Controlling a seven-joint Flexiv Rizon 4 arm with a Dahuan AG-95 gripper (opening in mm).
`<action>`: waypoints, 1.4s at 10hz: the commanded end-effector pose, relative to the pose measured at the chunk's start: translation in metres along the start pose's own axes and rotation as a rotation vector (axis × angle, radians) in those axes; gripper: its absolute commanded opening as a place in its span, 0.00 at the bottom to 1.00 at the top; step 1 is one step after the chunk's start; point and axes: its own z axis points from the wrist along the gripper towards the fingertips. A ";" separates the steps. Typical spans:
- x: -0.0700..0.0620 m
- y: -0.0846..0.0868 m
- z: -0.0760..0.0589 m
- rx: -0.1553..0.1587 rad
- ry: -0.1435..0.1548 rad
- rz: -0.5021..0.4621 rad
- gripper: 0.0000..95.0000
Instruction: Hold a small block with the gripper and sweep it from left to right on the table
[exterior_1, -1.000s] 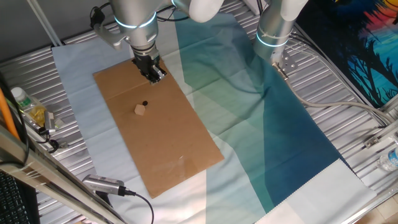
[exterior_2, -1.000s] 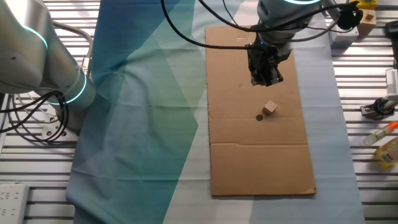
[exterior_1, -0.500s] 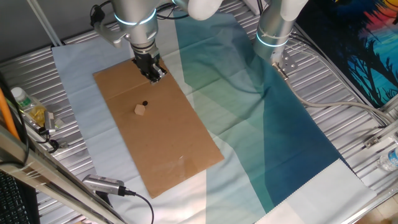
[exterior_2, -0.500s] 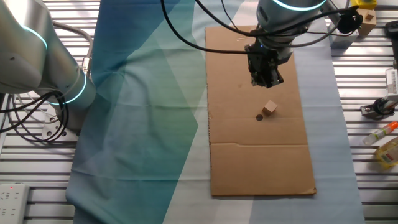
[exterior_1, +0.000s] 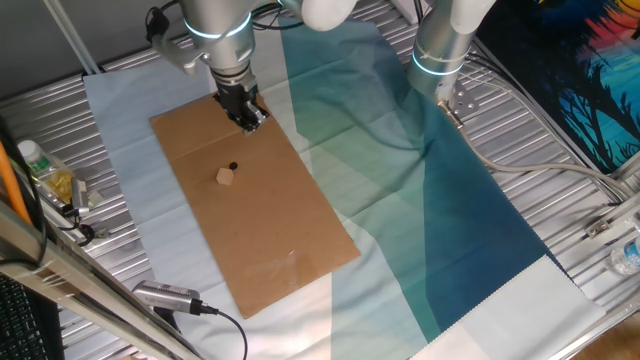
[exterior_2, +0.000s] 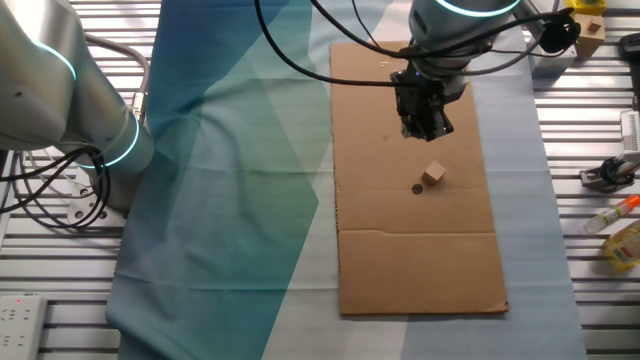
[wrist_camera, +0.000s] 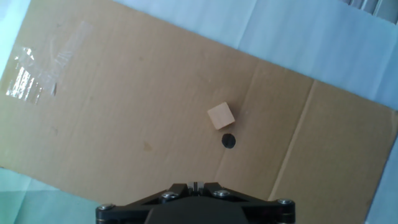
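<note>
The small block (exterior_1: 226, 176) is a tiny light-tan cube lying free on the brown cardboard sheet (exterior_1: 270, 230), beside a small black dot (exterior_1: 233, 166). It also shows in the other fixed view (exterior_2: 433, 175) and in the hand view (wrist_camera: 221, 116). The gripper (exterior_1: 250, 122) hangs above the cardboard's far end, apart from the block, with its dark fingers together and nothing between them. It shows in the other fixed view (exterior_2: 424, 128) and at the bottom of the hand view (wrist_camera: 194, 185). The table (exterior_1: 60, 100) is ribbed metal under pale and teal cloths.
An idle second silver arm (exterior_1: 440, 40) stands at the back on the teal cloth (exterior_1: 440, 200). Bottles and small tools (exterior_1: 45, 180) lie at the table's left edge. A cable and a metal tool (exterior_1: 170, 297) lie near the front. A power strip (exterior_2: 20, 325) sits at the corner.
The gripper has stayed where it was, above the cardboard's far end. The block and the dot have not moved.
</note>
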 end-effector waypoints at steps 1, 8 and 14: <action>0.001 0.000 -0.001 -0.003 0.001 0.015 0.00; -0.037 -0.021 0.006 -0.032 0.017 0.015 0.00; -0.055 -0.043 0.039 -0.002 0.035 -0.012 0.00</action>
